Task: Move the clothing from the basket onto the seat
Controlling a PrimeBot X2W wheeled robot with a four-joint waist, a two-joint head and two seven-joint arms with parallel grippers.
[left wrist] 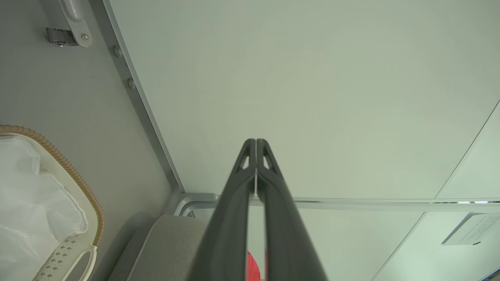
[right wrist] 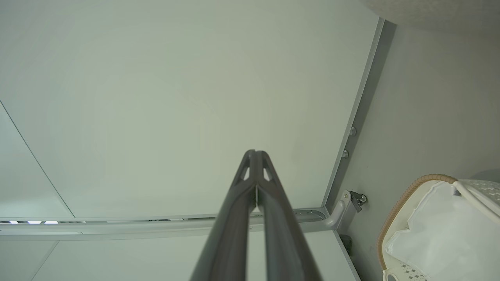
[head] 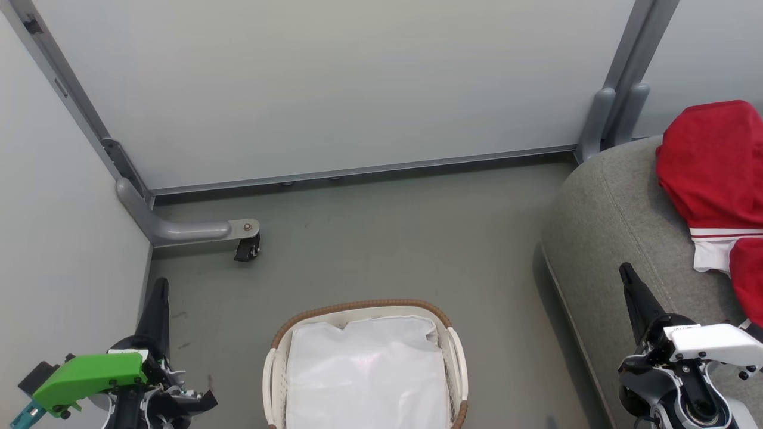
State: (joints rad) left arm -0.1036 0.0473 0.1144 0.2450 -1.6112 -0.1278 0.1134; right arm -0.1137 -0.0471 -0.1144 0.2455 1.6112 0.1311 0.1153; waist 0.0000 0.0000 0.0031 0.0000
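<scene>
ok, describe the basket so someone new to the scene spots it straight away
Start from the grey floor in front of the pale wall panel. The basket stands low in the head view, left of the big grey seat. It's oval white plastic with a brown woven rim and a white sheet inside.

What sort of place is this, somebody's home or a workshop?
Probably a test booth staged like a home corner: plain partition panels on a metal frame with a caster, a grey seat holding red clothing, and a laundry basket on the floor.
</scene>
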